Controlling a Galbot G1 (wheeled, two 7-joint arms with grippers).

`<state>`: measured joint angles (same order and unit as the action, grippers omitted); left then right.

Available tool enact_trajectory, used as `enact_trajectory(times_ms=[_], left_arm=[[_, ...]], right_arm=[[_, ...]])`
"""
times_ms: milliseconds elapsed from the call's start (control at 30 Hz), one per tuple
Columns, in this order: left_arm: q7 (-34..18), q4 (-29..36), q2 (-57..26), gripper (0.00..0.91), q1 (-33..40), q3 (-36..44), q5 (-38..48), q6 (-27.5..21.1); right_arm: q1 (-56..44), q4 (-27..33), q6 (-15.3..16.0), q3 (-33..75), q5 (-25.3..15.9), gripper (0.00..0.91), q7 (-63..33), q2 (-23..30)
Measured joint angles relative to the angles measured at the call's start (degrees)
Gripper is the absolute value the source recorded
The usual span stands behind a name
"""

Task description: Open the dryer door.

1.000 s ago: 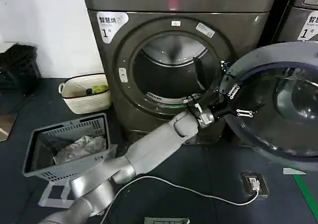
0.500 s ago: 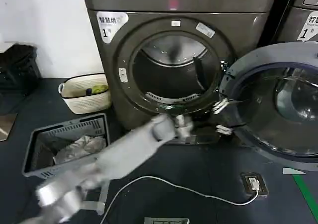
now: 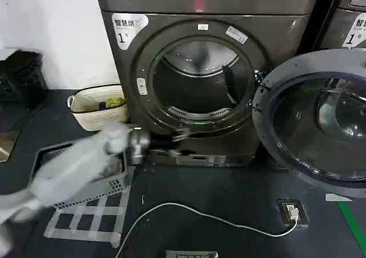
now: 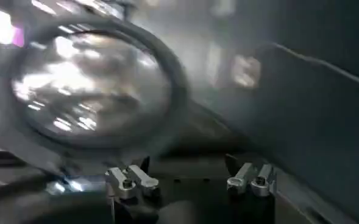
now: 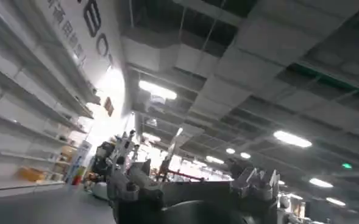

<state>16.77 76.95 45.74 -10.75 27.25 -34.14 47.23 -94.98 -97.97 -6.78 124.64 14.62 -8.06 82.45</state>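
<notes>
A cream laundry basket [image 3: 97, 106] sits on the dark floor [image 3: 229, 195] by the white wall [image 3: 51, 29]. A grey plastic crate [image 3: 74, 175] lies nearer, over grey tape squares [image 3: 86, 221]. A white cable [image 3: 211, 218] runs to a floor socket [image 3: 292, 211].

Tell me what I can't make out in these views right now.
- Dryer door: swung open; its far side is cut off by the head view's edge.
- Left gripper: motion-blurred in the head view.
- Grey basket: contents hidden by the left arm.
</notes>
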Motion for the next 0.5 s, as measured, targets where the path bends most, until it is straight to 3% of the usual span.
enact_trajectory(times_ms=[300,500], left_arm=[[0.14,-2.84,-11.05,0.907,0.14,-1.83,-23.78,0.06],[0.17,-5.94,-13.89,0.907,0.34,-3.79,-41.36,0.07]], right_arm=[[1.15,0.12,-0.09,-1.93,0.16,0.907,0.50,-0.24],[1.49,-0.86,0.31,-3.30,4.78,0.907,1.02,0.06]])
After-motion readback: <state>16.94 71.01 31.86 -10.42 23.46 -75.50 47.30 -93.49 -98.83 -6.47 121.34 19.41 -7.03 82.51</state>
